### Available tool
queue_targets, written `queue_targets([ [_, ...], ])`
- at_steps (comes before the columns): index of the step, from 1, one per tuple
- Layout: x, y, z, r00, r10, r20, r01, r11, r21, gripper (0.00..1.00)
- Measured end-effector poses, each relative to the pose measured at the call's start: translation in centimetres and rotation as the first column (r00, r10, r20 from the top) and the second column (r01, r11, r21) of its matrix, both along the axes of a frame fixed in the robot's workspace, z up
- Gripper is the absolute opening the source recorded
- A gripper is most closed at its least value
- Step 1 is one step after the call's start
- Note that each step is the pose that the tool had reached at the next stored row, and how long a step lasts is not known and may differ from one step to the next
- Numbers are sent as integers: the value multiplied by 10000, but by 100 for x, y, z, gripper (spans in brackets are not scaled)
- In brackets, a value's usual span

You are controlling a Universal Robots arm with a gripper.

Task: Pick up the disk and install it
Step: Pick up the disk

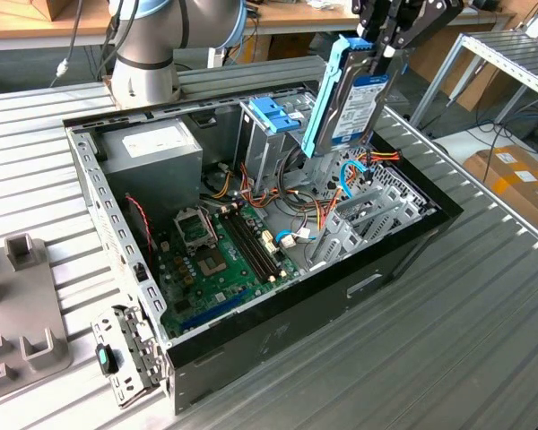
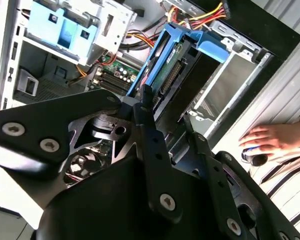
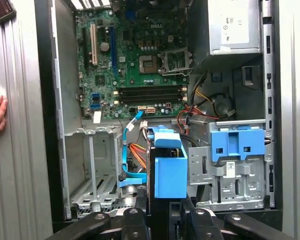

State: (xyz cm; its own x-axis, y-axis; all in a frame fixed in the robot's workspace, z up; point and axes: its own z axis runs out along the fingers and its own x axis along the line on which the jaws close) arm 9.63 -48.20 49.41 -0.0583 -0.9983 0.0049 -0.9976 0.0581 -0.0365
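In the exterior view the disk (image 1: 354, 94) hangs upright, a grey drive with a blue-and-white label and blue side rails. My gripper (image 1: 387, 43) is shut on its upper end. The disk hovers above the open computer case (image 1: 117, 242), over the cables and the metal drive bay (image 1: 368, 219) at the exterior view's right. In both wrist views I see the disk edge-on (image 2: 170, 65) (image 3: 167, 170) between my black fingers (image 2: 146, 107), with the gripper (image 3: 162, 212) clamped around it. The empty drive bay (image 3: 90, 170) lies beside the disk in the first wrist view.
Inside the case sit a green motherboard (image 1: 220, 255), a grey power supply box (image 1: 152, 148) and a metal cage with a bright blue latch (image 1: 273, 112). Loose cables (image 1: 341, 179) lie under the disk. A person's hand (image 2: 267, 140) rests outside the case wall.
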Motion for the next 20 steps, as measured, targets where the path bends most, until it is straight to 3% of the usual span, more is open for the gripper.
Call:
queue_targets([
  [3,0,-68,-1,10000,0,0,0,10000,1,35],
  [5,0,-154,0,10000,0,0,0,10000,0,35],
  [6,0,-177,0,10000,0,0,0,10000,1,35],
  [11,0,-425,-1,10000,0,0,0,10000,0,35],
  [20,0,-655,0,10000,0,0,0,10000,-1,35],
])
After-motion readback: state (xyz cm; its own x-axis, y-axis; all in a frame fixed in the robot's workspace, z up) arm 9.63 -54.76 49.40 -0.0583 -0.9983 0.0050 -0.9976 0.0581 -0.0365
